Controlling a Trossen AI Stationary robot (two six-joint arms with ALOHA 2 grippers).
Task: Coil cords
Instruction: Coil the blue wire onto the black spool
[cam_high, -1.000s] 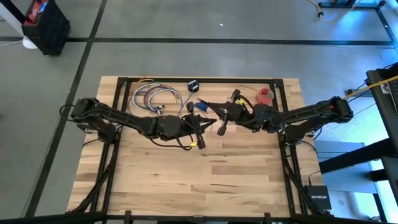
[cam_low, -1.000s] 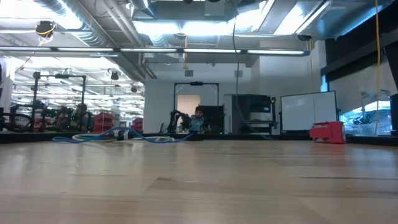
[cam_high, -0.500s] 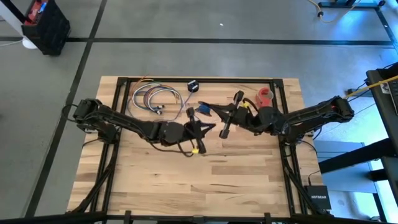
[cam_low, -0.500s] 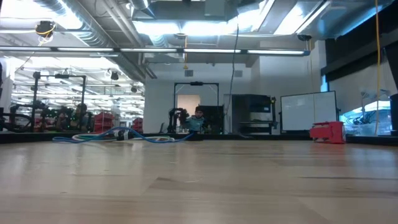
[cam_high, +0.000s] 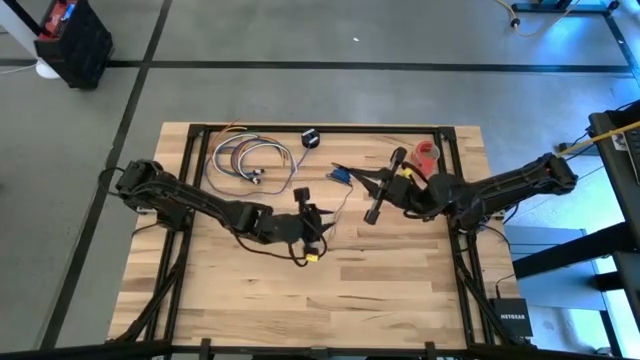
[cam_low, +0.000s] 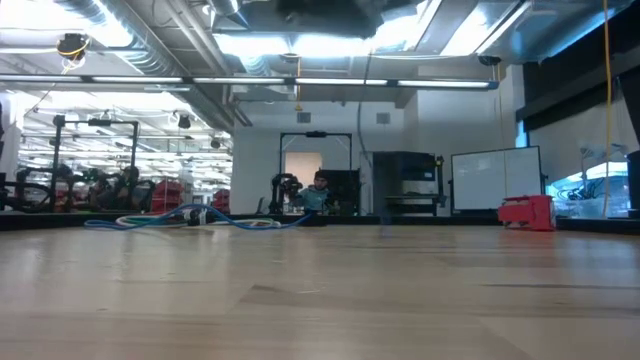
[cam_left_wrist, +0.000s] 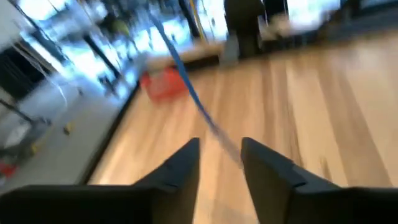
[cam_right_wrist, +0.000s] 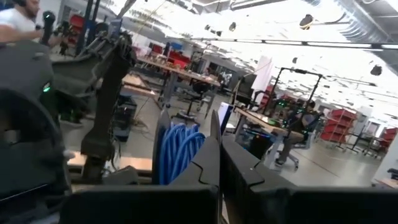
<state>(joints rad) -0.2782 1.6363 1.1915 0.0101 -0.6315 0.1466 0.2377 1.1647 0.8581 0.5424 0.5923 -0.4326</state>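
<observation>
Blue cord (cam_right_wrist: 179, 152), gathered into a tight bundle of loops, is pinched in the right gripper (cam_high: 352, 174), whose two fingers (cam_right_wrist: 208, 163) are pressed fully together on it; in the high view the bundle (cam_high: 342, 177) sits just above the centre of the frame, held over the wooden table (cam_high: 400, 280). From there a thin strand of the same cord runs down and left toward the left gripper (cam_high: 311, 222), near the middle of the frame. In the left wrist view the strand (cam_left_wrist: 186, 81) passes through the gap between that gripper's fingers (cam_left_wrist: 180, 171), which stand part-way open (whether they touch the strand cannot be told). The strand stretches away across the boards toward the upper part of that frame, past a red tape roll (cam_left_wrist: 163, 85) at upper left.

In the high view the tape roll (cam_high: 428, 153) lies at the upper right of the table, close behind the right arm. A small black puck (cam_high: 310, 139) rests near the table's upper edge, at centre. A second bunch of coloured wires (cam_high: 243, 156) lies in loose rings at the table's upper left, well apart from both grippers; the low view shows it (cam_low: 190, 220) flat on the far boards at left.
</observation>
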